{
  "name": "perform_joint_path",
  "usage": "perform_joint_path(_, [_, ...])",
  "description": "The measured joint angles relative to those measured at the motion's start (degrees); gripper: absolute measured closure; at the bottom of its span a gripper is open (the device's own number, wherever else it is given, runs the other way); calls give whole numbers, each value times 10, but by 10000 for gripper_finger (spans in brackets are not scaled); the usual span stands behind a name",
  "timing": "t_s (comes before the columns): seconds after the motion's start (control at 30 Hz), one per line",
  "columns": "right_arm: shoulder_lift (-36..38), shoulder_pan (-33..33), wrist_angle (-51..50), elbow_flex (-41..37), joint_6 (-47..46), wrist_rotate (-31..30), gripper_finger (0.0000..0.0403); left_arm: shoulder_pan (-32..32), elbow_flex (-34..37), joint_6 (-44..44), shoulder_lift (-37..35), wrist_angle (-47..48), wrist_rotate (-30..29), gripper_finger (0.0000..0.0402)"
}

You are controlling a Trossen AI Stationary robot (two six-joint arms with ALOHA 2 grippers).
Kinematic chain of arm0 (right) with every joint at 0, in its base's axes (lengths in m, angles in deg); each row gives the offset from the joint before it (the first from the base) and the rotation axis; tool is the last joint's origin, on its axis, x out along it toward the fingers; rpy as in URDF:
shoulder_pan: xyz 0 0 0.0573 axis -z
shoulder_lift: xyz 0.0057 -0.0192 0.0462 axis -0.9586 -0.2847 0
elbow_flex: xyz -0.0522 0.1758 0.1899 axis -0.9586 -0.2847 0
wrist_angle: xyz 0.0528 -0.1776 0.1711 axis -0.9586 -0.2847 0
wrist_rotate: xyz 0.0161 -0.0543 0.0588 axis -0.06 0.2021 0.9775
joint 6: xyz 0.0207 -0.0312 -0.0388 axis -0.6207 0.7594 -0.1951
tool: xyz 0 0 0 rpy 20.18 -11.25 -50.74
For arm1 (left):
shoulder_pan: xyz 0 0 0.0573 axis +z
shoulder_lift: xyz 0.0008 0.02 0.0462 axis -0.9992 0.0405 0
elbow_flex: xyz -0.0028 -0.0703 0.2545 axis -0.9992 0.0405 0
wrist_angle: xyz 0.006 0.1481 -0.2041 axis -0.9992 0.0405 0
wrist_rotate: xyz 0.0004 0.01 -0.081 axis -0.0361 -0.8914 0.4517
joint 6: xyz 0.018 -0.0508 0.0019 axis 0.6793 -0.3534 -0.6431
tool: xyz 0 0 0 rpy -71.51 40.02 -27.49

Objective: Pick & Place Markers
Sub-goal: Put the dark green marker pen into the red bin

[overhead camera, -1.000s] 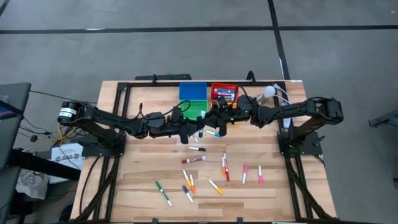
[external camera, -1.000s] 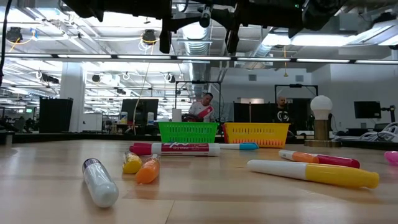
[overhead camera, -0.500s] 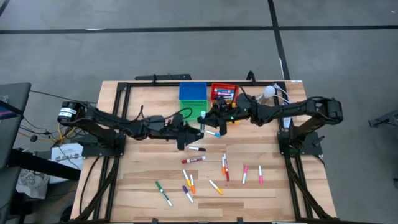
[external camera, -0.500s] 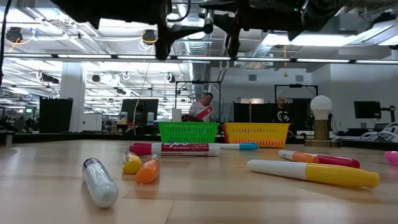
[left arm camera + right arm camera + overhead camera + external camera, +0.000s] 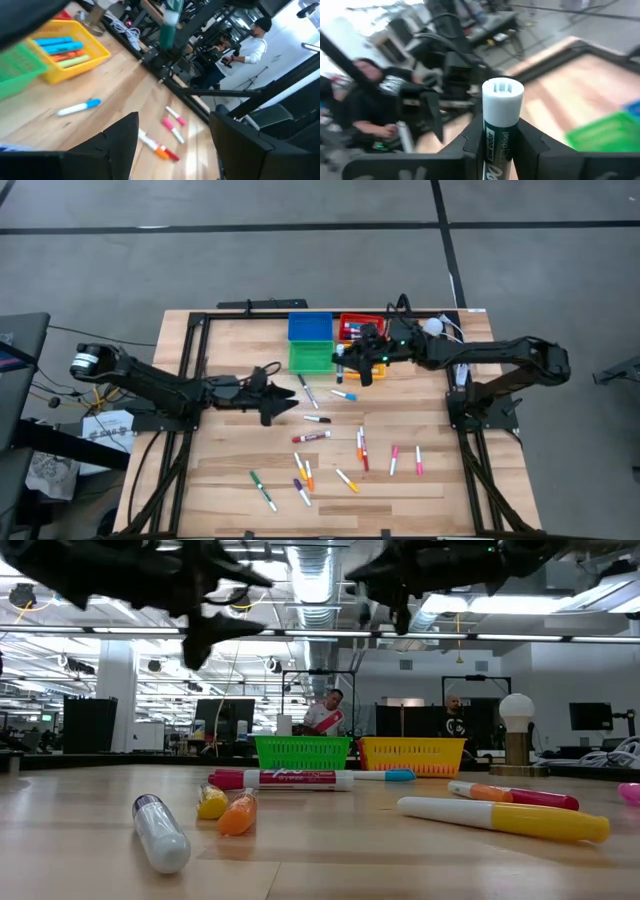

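- My right gripper (image 5: 350, 368) is clamped on a green-labelled marker (image 5: 501, 131) that stands upright between its fingers, right at the green bin (image 5: 310, 356), on its yellow-bin side.
- My left gripper (image 5: 283, 408), fingers apart and holding nothing, hangs well short of that bin.
- The black-capped marker (image 5: 317, 419) lying crosswise just beyond it looks like the left arm's nearest pick.

In the right wrist view, the green marker (image 5: 502, 130) runs out past the picture's lower edge between dark fingers (image 5: 470, 150); the room behind blurs. Overhead, markers can be seen in the red bin (image 5: 361, 328).
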Motion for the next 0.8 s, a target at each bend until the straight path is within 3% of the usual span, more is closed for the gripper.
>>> perform_joint_path(0.17, [42, 33, -133, 15, 51, -21, 344, -14, 57, 45, -65, 3, -5, 160])
perform_joint_path(0.4, [31, 65, -369, 130, 175, -87, 344, -14, 92, 89, -111, 5, -27, 158])
perform_joint_path(0.8, [-60, 125, -535, 281, 302, -116, 344, -14, 146, 113, -166, 4, -37, 160])
